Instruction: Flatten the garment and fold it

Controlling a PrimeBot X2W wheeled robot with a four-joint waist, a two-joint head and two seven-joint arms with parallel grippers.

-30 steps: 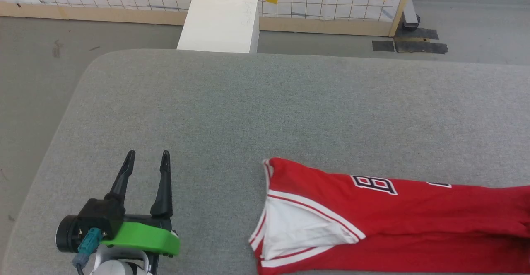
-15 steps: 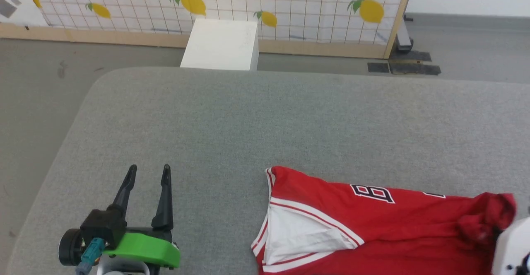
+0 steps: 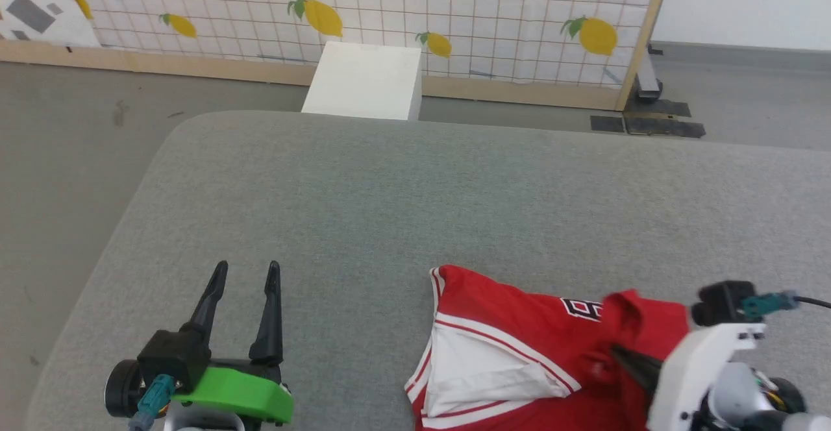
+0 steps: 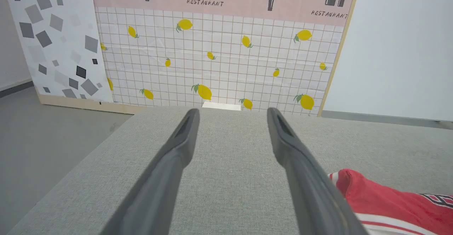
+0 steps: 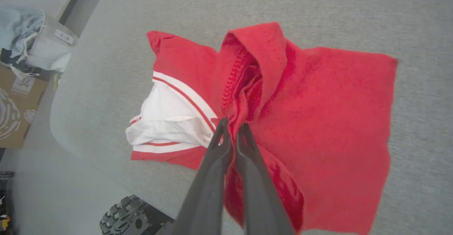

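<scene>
Right end effector (image 5: 231,129) pinches garment (image 5: 325,97) fold near table (image 5: 318,8) edge.

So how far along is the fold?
Done, apparently: the garment lies narrowed on the table, white panel folded in over the red. In hand: the right gripper is shut on a bunched red edge, raised over the body. Remaining: laying that edge down and smoothing; the left gripper is open, apart from the cloth.

Grey fabric-covered worktop (image 3: 389,191), rounded far-left corner. Red-and-white garment (image 3: 519,314) lies at its near edge, one red flap doubled over.
</scene>
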